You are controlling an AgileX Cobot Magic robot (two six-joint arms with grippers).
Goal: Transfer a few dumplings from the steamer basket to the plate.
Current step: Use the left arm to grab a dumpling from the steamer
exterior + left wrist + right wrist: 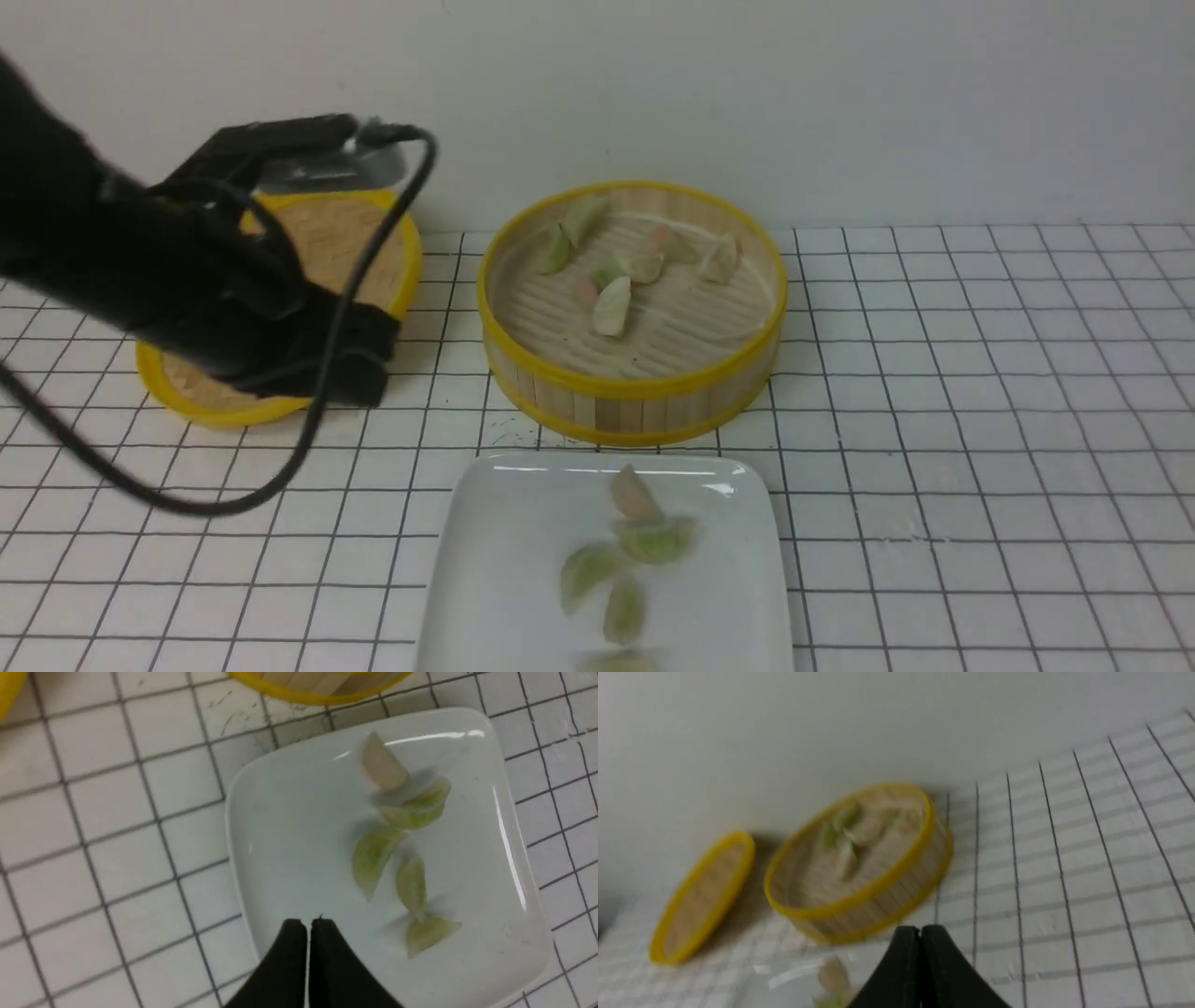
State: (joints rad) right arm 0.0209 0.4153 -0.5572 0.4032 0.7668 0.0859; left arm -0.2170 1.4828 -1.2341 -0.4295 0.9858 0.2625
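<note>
a white tabletop point(980, 392) ruled with a thin dark grid of squares fills the scene, scuffed in places. the matte black left arm point(140, 271) reaches in above its left side, with a glossy black cable point(308, 439) looping off it.

the steamer basket point(635, 397) stands at the middle back. it is round, with upright pale bamboo slats, a slatted floor and yellow rims. several dumplings point(612, 306), pale green and cream, lie toward the rear of its floor. left of it, partly behind the arm, lies a shallow round lid point(327, 243) of tan weave with a yellow rim.

the plate point(504, 560), glossy white and rectangular with rounded corners, sits just in front of the basket. it holds one pinkish-beige dumpling point(383, 763) and four pleated green dumplings point(373, 858).

the left gripper point(308, 926) has its tapered black fingers pressed together, pinching nothing. the right gripper point(920, 931) is likewise closed tip to tip and empty.
</note>
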